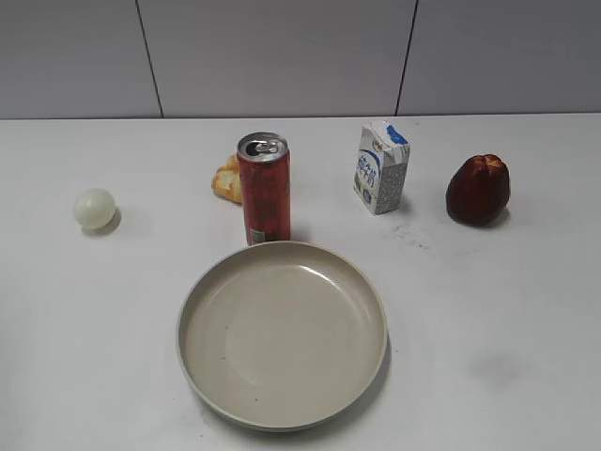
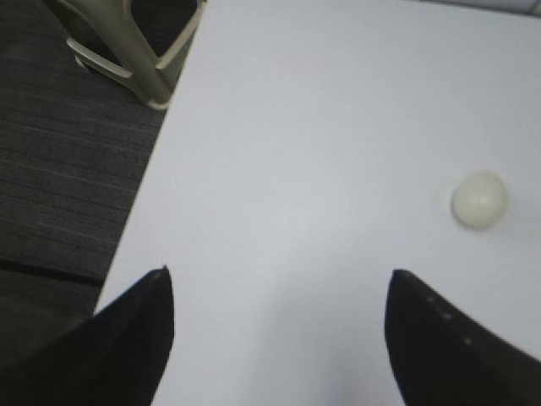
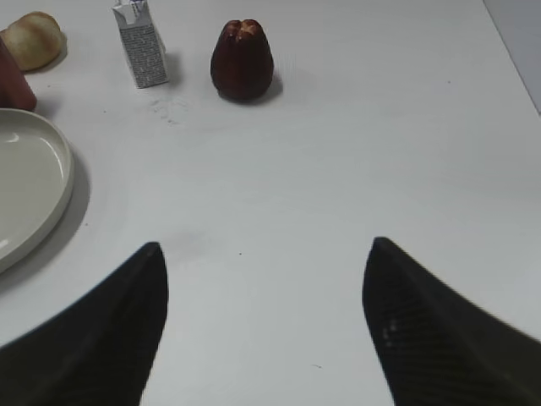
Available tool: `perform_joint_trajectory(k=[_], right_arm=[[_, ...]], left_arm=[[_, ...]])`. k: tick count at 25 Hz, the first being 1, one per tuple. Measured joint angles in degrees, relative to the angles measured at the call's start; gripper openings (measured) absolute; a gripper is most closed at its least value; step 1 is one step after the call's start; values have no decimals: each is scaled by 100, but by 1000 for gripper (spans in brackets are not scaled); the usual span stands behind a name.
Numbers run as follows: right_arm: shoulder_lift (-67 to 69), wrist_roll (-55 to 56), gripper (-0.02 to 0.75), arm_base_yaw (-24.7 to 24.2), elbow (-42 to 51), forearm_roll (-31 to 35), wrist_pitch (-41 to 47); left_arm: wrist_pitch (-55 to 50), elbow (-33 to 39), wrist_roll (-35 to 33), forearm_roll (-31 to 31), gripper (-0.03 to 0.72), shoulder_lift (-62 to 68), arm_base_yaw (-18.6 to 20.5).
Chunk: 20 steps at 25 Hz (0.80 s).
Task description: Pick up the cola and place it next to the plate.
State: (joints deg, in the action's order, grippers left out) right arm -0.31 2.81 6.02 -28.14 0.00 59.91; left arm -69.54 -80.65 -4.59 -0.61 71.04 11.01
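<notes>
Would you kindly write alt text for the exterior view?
A red cola can stands upright just behind a large beige plate on a white table. Behind it is a bread piece; a pale ball sits left, a milk carton and dark red fruit right.

White table (image 1: 507, 310): cola (image 1: 264, 188), plate (image 1: 282, 334), carton (image 1: 381, 167), ball (image 1: 94, 208).

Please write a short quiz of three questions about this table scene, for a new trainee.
1. True or false: the cola lies on its side.
2. What stands between the cola and the dark red fruit? A) white ball B) milk carton C) bread
3. Fill in: both grippers, left and right, are ____ and hold nothing.

Key: 1 false, it stands upright just behind the plate. 2 B, the carton. 3 open.
</notes>
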Motion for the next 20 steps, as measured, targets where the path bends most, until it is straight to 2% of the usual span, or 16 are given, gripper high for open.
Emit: perform_joint_trajectory(k=[5,11,15,20], right_arm=[[0,0,575,0,0,0,0],[0,5,575,0,0,0,0],[0,5,575,0,0,0,0],[0,5,575,0,0,0,0]], left_arm=[[289,1872,-44,212,592,-1780,-503],[571,3689,-44,245,592,-3747,-598],[674,4479,-44,266,591,-5000,-598],[784,5032,-44,266,591,-6104,-598]])
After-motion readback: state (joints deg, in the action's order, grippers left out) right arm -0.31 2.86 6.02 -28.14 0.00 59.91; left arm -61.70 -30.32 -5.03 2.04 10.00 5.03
